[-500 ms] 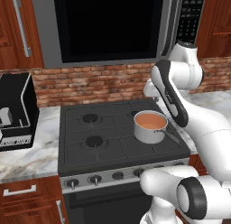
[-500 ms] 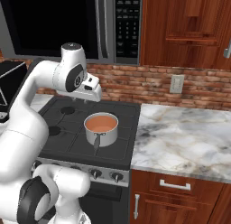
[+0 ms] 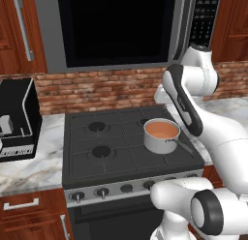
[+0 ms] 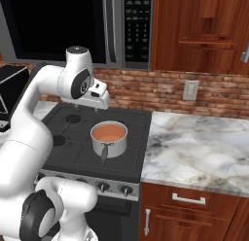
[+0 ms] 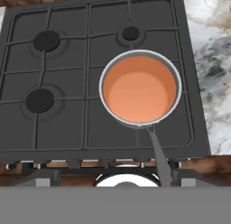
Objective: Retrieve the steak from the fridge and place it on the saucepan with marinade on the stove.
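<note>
Here, the jaws stood at nearly full spread and held nothing; the fingertips themselves could not be made out in the hand view. The gripper [image 4: 99,100] hung above the rear of the stove [image 3: 92,164], clear of every item and touching nothing.

The saucepan [image 5: 140,90] stood upright on the front right burner of the stove, with its long straight handle pointing toward the stove's front edge. The marinade [image 5: 140,93] lay inside it as a flat orange-pink surface, and no other item rested on it. The three other burners were bare.

A steel front strip with round knobs [image 3: 101,192] ran along the stove's front edge. A marble worktop [image 4: 204,152] adjoined the stove on its right side and carried no items; a further stretch of the same worktop lay on the left side. A black appliance [image 3: 17,120] stood on that left stretch. A black microwave [image 3: 121,28] was mounted above the stove, and a red brick wall [image 4: 160,94] ran behind it. Dark wooden cabinets [image 4: 199,31] flanked the microwave, with wooden drawers [image 4: 192,208] below the worktop.
</note>
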You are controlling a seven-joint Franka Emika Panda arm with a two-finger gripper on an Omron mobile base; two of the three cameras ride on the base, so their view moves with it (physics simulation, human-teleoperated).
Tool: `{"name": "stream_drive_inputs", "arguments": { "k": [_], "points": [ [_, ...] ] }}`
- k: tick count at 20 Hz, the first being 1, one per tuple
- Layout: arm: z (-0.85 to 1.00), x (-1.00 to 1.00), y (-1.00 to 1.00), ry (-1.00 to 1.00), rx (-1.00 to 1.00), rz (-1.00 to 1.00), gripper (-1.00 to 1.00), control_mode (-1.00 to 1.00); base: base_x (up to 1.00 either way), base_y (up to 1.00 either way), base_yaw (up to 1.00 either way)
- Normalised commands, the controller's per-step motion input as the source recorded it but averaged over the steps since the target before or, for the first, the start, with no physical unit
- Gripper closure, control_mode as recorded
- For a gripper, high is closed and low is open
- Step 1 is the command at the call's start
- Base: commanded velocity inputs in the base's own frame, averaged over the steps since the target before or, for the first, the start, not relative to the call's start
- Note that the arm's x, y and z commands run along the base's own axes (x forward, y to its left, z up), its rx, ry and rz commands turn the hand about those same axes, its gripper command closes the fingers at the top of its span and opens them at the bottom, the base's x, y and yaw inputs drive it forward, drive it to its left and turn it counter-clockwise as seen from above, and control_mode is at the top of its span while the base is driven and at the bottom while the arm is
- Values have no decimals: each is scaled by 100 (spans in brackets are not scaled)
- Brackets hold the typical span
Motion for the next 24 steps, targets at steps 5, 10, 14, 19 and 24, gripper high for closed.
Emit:
{"name": "stream_drive_inputs", "arguments": {
  "k": [5,10,14,19,24],
  "points": [
    [0,0,0,0,0,0,-100,100,0,0,0],
    [0,0,0,0,0,0,-100,100,-32,39,10],
    [0,0,0,0,0,0,-100,100,-100,96,28],
    [0,0,0,0,0,0,-100,100,-44,66,73],
    [0,0,0,0,0,0,-100,100,-12,15,95]
  ]
}}
